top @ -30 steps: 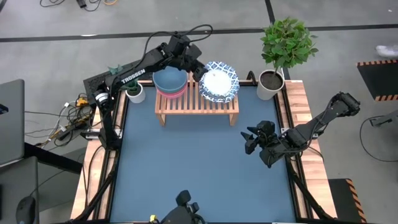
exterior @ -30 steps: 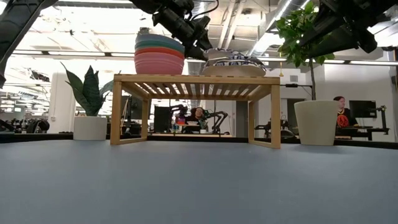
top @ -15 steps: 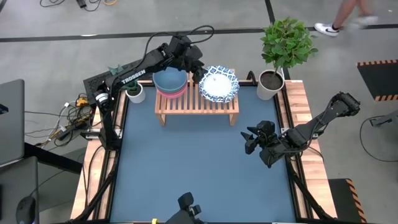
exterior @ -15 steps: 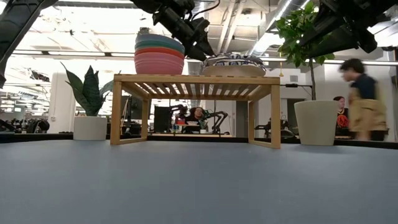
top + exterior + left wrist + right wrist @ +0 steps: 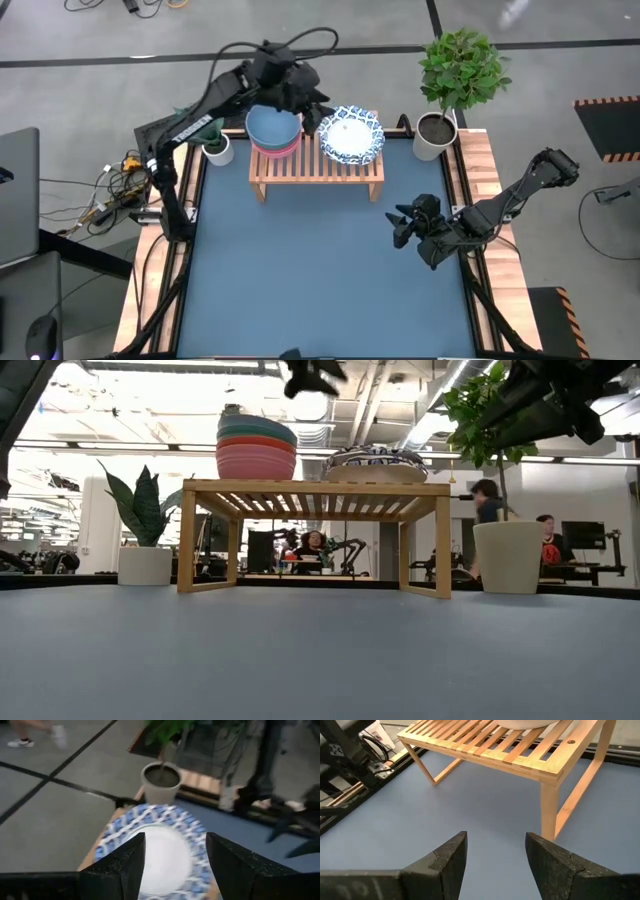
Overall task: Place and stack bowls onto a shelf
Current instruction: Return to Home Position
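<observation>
Pincers apart, empty: left pincer (image 5: 175, 851) high above shelf (image 5: 316, 166), right pincer (image 5: 496, 848) over open tabletop (image 5: 300, 262).

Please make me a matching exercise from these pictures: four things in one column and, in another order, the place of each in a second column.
1. teal bowl
2. pink bowl
3. white patterned bowl
4. right gripper

a. above the blue tabletop, away from the shelf
b. right part of the shelf
c. top of the left stack
d. bottom of the left stack

Pairs: 1-c, 2-d, 3-b, 4-a.
</observation>
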### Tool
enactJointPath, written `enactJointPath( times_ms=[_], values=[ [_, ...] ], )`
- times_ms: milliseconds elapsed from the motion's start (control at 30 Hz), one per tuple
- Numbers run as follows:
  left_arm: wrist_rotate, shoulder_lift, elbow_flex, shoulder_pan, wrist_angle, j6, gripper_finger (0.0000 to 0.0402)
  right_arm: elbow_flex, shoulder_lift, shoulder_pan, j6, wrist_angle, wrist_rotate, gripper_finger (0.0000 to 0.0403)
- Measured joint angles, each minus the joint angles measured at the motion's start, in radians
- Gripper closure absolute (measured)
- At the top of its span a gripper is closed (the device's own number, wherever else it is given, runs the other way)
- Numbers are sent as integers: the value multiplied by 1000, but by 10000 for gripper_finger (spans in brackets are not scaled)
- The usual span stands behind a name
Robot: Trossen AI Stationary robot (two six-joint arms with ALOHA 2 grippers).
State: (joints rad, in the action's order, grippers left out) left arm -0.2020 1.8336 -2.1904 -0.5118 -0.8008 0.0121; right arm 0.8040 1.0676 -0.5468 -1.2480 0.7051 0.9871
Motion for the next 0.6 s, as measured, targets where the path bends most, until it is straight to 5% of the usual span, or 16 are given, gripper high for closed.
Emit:
enactJointPath(
  times_ms=[267, 600],
  values=[
    [-1, -37, -167, 106, -111, 87, 209, 0, -3, 0, 35, -79, 0, 177],
    [-1, -153, -156, 259, -236, 106, 209, 0, -3, -2, 423, -313, -59, 177]
  ],
)
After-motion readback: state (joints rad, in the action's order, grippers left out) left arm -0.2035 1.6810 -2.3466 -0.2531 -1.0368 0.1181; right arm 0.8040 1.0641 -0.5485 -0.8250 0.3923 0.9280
